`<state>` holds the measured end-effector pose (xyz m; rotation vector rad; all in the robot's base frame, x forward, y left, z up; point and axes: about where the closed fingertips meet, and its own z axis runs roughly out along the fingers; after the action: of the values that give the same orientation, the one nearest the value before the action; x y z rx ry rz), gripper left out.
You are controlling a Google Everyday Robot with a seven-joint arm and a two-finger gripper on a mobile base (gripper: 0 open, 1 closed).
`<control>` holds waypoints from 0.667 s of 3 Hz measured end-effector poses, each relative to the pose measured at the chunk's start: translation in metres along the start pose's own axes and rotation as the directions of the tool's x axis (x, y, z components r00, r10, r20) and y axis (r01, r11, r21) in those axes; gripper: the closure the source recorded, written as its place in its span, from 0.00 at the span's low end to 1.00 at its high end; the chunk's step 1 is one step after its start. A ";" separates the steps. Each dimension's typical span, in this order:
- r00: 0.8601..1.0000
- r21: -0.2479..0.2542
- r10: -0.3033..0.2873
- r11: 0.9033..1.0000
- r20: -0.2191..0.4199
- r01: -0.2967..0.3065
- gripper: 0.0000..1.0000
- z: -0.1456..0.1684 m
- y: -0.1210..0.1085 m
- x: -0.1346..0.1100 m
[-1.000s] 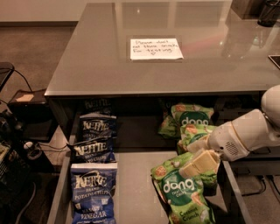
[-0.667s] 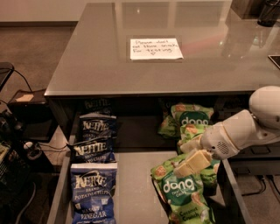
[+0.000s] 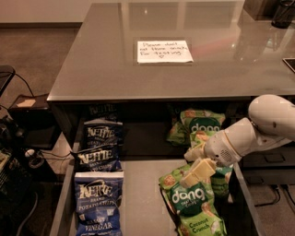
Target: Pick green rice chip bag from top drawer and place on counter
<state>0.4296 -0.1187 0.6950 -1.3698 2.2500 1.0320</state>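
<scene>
The top drawer [image 3: 143, 193] is pulled open below the counter [image 3: 106, 60]. On its right side lie light green rice chip bags: one at the front [image 3: 196, 203] with a "dang" logo and "Coconut Crunch" text, one at the back [image 3: 203, 123], and one partly hidden under my arm [image 3: 221, 180]. My gripper [image 3: 196, 162] reaches in from the right on a white arm. It hovers just over the top edge of the front green bag. Its cream fingers [image 3: 199, 171] are spread apart with nothing between them.
Four dark blue Kettle chip bags [image 3: 99, 203] lie in a row down the drawer's left side. A white handwritten note [image 3: 163, 50] lies on the counter. Cables and dark equipment [image 3: 18, 152] sit on the floor to the left. A dark object [image 3: 283, 14] stands at the counter's far right.
My gripper and arm have moved a little to the left over the green bags. The bags have not moved.
</scene>
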 end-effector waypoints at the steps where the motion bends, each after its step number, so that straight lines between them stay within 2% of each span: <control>1: 0.999 -0.013 -0.035 0.999 -0.008 0.035 0.21 0.005 -0.012 -0.002; 2: 0.998 -0.024 -0.069 0.997 -0.016 0.068 0.21 0.009 -0.019 -0.006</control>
<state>0.4484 -0.1139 0.6844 -1.4603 2.1930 1.0314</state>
